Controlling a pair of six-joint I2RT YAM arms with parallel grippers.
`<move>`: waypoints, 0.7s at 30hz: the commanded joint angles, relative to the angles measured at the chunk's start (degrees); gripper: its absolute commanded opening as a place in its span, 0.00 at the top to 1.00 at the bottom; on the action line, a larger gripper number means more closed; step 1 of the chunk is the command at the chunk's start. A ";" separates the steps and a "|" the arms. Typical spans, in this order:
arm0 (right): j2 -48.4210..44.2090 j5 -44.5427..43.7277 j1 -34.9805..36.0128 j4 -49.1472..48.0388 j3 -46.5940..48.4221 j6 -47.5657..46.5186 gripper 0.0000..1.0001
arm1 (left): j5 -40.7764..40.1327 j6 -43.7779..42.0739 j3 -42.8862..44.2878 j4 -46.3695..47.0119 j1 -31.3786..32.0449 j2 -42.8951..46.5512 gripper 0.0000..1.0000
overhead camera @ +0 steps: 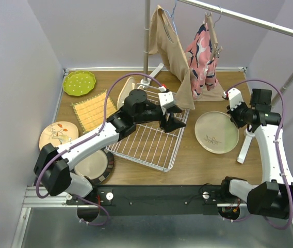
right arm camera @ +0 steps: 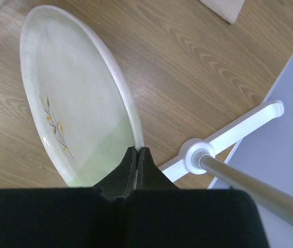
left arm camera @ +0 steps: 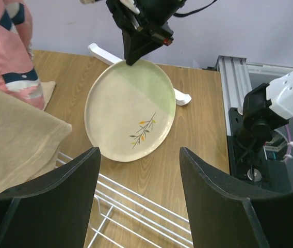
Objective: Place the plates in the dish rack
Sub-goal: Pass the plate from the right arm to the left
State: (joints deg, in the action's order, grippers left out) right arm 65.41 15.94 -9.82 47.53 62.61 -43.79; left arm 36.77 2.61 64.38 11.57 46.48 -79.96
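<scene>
Right claw (right arm camera: 136, 164): jaws together, tips at the 2 o'clock rim of the pale-green floral plate (right arm camera: 79, 98). The jaws grip it by the rim. That plate is held up off the wooden surface (right arm camera: 188, 62) at 3 o'clock from the dish rack (overhead camera: 147, 144), with the white stand foot (right arm camera: 229, 132) just beside it.

Left claw (left arm camera: 139, 155): jaws apart, nothing between them, over the rack's 2 o'clock corner.

Around the rack:
- Lime green plate (overhead camera: 79, 82) at 10 o'clock.
- Tan floral plate (overhead camera: 58, 134) at 9 o'clock.
- Dark-rimmed plate (overhead camera: 99, 164) at 8 o'clock, partly under the left arm.
</scene>
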 commanded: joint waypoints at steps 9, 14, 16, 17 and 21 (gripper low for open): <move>-5.29 4.80 -0.37 -6.22 -0.91 -1.83 0.99 | -0.04 -10.08 5.67 2.05 3.97 -7.30 0.28; -5.55 5.67 -0.37 -5.87 -1.70 0.11 0.99 | -0.82 -11.31 7.51 2.05 5.02 -10.29 0.28; -6.51 6.46 -0.37 -5.87 -1.96 0.11 0.99 | -2.31 -13.32 8.13 1.96 5.81 -11.79 0.28; -6.87 6.90 -0.37 -5.87 -2.14 -0.15 0.99 | -2.50 -14.29 8.91 1.79 5.99 -12.23 0.28; -8.54 8.75 -0.37 -5.60 -2.75 -1.82 0.99 | -1.80 -20.44 11.46 1.00 6.43 -15.21 0.28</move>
State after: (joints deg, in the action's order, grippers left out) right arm 60.25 19.79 -9.82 45.89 59.79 -45.08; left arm 35.70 -10.20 72.27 12.60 52.16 -92.62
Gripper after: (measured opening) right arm 0.012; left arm 0.716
